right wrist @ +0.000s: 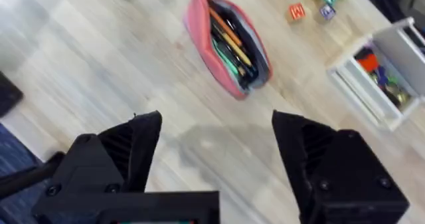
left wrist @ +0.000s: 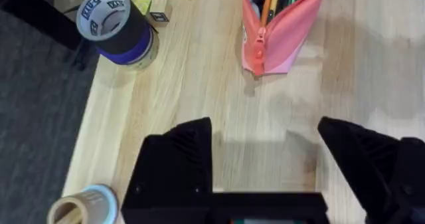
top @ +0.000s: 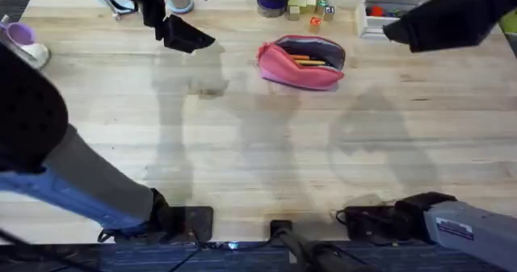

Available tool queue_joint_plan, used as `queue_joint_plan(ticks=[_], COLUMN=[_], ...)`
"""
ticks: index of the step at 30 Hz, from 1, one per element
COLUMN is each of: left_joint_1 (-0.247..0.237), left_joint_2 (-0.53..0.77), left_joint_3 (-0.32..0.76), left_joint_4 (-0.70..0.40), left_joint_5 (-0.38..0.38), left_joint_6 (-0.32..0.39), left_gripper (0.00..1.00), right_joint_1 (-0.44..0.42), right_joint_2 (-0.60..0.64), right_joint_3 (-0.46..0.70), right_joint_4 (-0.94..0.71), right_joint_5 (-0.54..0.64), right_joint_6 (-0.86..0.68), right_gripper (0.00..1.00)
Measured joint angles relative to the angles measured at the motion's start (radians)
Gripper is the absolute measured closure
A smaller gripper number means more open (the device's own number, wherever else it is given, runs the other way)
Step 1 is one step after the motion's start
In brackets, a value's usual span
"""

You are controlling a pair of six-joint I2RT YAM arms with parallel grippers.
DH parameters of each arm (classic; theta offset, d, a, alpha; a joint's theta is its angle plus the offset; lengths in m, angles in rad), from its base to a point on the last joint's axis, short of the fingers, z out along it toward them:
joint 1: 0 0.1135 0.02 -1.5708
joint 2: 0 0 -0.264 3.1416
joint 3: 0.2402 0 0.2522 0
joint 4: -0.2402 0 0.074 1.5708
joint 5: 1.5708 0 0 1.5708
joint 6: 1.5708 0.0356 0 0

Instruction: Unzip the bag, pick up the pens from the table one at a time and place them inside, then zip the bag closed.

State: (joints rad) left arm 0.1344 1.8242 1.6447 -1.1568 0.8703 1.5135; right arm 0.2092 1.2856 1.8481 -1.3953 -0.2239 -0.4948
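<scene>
Already the bag (top: 300, 62) lies open on the far middle of the worktop (top: 258, 151), its zipper parted and the pens (top: 307, 60) resting lengthwise inside, an orange one and a yellowish one beside some green sticks; no pens lie loose on the wood that I can see, so the filling looks done and the closing is what remains. From the left wrist view the pouch's near end shows its zipper pull (left wrist: 257, 51) sitting at the closed tip, which is likely where a grip must start to draw the teeth together. The left gripper (left wrist: 265, 144) hangs above bare wood to the left of the bag, well apart from it, fingers spread wide with nothing between them. The right gripper (right wrist: 216, 147) hovers high over the right side, also spread wide and empty, the pouch lying beyond its fingers. Both sit clear of the bag, probably so each can come in from its own side, one to pin the fabric and one to pull. Along the far edge stand a tape roll (left wrist: 113, 26), small lettered blocks (top: 313, 7) and a white tray (top: 388, 6) of odds and ends, none touching the bag
</scene>
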Motion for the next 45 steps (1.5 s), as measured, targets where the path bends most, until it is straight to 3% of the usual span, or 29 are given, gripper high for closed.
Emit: queue_joint_plan(ticks=[7, 16, 23, 30, 45], left_joint_1=[0.014, 0.014, 0.013, 0.013, 0.013], left_joint_2=[0.101, 0.12, 0.133, 0.225, 0.275], left_joint_3=[0.0, 0.0, 0.0, 0.0, 0.0], left_joint_4=[0.012, -0.014, -0.029, -0.029, -0.029], left_joint_5=[0.042, 0.051, 0.11, 0.167, 0.189], left_joint_6=[0.015, 0.021, 0.072, 0.106, 0.111], left_gripper=[0.007, 0.007, 0.007, 0.007, 0.007], right_joint_1=[0.0, 0.006, 0.072, 0.133, 0.261], right_joint_2=[0.004, 0.037, 0.081, 0.155, 0.358], right_joint_3=[0.0, 0.0, 0.0, 0.0, 0.0], right_joint_4=[0.041, 0.059, 0.115, 0.148, 0.277], right_joint_5=[-0.059, -0.07, -0.07, -0.07, -0.069], right_joint_6=[0.0, 0.039, 0.048, 0.07, 0.022], right_gripper=[0.006, 0.005, 0.006, 0.006, 0.009])
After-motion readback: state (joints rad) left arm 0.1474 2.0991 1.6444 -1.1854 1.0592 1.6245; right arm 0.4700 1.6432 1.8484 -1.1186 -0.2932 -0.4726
